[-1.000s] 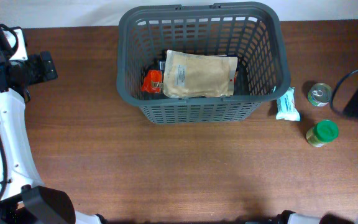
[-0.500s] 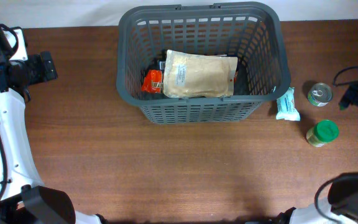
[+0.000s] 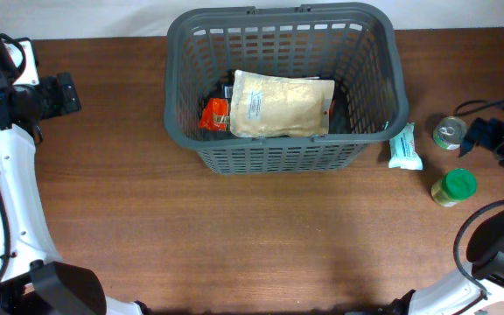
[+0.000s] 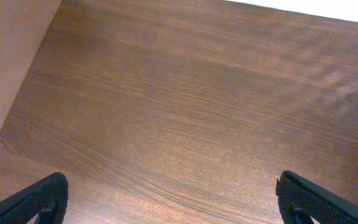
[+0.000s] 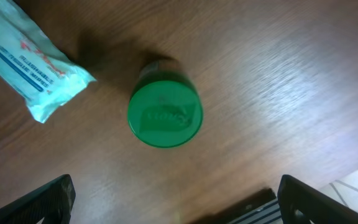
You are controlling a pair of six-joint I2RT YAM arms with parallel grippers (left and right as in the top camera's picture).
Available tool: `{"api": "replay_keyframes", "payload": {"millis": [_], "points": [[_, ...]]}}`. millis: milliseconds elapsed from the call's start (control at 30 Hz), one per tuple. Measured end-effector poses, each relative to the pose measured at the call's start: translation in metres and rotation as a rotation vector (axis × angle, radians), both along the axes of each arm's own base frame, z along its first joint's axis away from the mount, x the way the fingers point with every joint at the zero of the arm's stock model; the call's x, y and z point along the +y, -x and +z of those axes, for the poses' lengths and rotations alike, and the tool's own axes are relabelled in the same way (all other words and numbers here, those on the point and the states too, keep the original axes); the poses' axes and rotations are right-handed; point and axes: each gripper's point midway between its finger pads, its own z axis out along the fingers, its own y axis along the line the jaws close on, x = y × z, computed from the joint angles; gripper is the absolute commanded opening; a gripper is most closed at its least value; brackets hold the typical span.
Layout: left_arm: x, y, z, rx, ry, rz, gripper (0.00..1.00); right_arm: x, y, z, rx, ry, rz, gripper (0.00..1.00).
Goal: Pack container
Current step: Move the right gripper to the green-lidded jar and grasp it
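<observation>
The container [image 3: 175,83], a large dark grey slotted basket, stands at the back middle of the table. A tan pouch [image 3: 281,103] and an orange packet [image 3: 213,114] lie inside it. To its right on the table are a pale blue-and-white packet [image 3: 404,146], a small tin can [image 3: 450,133] and a green-lidded jar [image 3: 454,185]. My right gripper [image 3: 486,136] hovers open just right of the can. In the right wrist view the gripper [image 5: 176,199] is open, with the jar [image 5: 165,111] and the packet [image 5: 30,59] beyond its fingers. My left gripper [image 3: 64,94] is open at the far left.
The left wrist view shows only bare brown wood between the open left gripper's [image 4: 173,199] fingers, with a lighter wall at the left edge. Black cable loops from the right arm near the table's right edge [image 3: 497,105]. The white left arm [image 3: 3,201] runs down the left side.
The right arm has come in from the right edge toward the can and jar, its gripper still open. The left arm and the groceries have not moved.
</observation>
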Motion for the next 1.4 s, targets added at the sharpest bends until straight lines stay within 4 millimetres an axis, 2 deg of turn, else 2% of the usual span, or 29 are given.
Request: {"api": "replay_keyframes", "payload": {"millis": [233,600,800,1033,1400], "points": [[0.000,0.000,0.000,0.000,0.000,0.000,0.99,0.008,0.008,-0.053,0.043,-0.043,0.000,0.99],[0.000,0.000,0.000,0.000,0.000,0.000,0.99,0.014,0.011,-0.091,0.035,-0.063,-0.003,0.99],[0.000,0.000,0.000,0.000,0.000,0.000,0.99,0.015,0.011,-0.102,0.025,-0.063,-0.003,1.00],[0.000,0.000,0.000,0.000,0.000,0.000,0.99,0.012,0.006,-0.102,0.003,-0.054,-0.005,0.93],[0.000,0.000,0.000,0.000,0.000,0.000,0.99,0.010,0.004,-0.102,-0.005,-0.043,-0.025,0.91]]}}
